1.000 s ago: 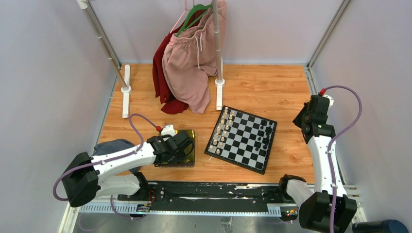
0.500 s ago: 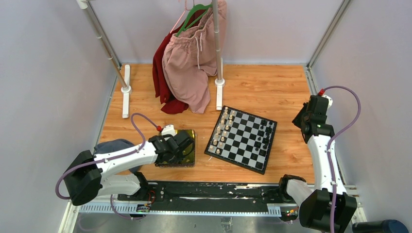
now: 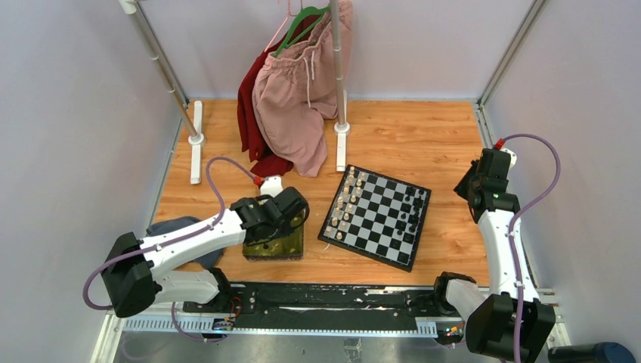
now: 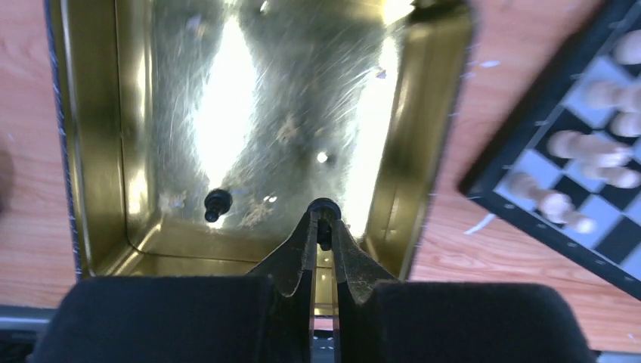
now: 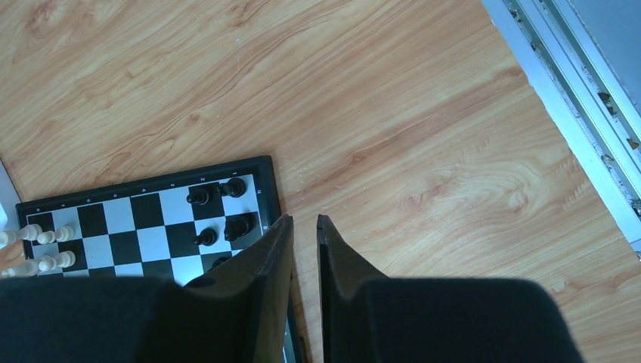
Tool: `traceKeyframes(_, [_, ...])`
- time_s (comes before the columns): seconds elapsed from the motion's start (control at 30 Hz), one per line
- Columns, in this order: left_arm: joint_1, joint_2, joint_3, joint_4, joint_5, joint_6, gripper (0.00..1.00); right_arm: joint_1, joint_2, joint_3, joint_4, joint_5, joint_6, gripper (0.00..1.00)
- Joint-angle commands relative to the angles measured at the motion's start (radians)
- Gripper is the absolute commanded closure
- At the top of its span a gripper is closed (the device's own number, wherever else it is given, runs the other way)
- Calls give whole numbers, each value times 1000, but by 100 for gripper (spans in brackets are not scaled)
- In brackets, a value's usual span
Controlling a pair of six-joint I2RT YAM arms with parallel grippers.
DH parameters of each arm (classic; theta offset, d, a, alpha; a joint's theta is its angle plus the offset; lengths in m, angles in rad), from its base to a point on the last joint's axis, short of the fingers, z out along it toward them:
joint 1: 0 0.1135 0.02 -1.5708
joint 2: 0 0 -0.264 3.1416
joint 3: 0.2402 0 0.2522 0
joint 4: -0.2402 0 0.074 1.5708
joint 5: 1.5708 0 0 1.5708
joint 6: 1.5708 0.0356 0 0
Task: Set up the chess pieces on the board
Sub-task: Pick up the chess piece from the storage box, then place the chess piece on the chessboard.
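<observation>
**Left arm has a black piece pinched over the tray**

The left gripper (image 4: 323, 227) is squeezed almost together on one tiny black piece (image 4: 325, 207), caught at the very fingertips. That puts it low centre in the wrist view, over the floor of the shiny tray (image 4: 98, 151). A second black piece (image 4: 217, 204) sits on the tray floor just to its left, untouched; I can't tell whether it is upright or tipped. The board (image 3: 382, 227) lies right of centre in the overhead view. Cream pieces (image 4: 578, 147) are ranked along its left edge and a few black pieces (image 5: 234, 187) stand on its right side. The right gripper (image 5: 305, 223) hangs over bare wood by the board's right edge, fingers a sliver apart, holding nothing.

That pinch looks thin, so my call is a straight lift with no wrist twist. Clear the tray wall before heading right, then stay high over the cream ranks. Pick a free square on the black side, seat the base flat, and only then ease the fingers apart.

Against a second ago, the overhead view shows the left wrist risen and swung toward the upper part of the frame. More of the tray is uncovered beneath it, and the purple cable arches higher. Its fingers have closed in that time. The right arm and the board haven't budged.
</observation>
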Motion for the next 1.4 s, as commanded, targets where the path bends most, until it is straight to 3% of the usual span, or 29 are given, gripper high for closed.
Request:
traceKeyframes(0.0, [8,-11,126,-42,-83,163,100,17,7,-1,9,-7,14,77])
traceKeyframes(0.2, [-39,83,321,-11,-80,407,100,17,-3,11,5,25,30,77])
traceKeyframes(0.67, [-291,571,798,122,58,902,100,-35,-50,17,1,150,122,77])
traceKeyframes(1.0, [-382,767,963,154,213,1064,100,-154,-59,3,-22,151,182,77])
traceKeyframes(1.37, [-427,860,1027,193,328,1152,100,-178,-46,24,-25,167,189,77])
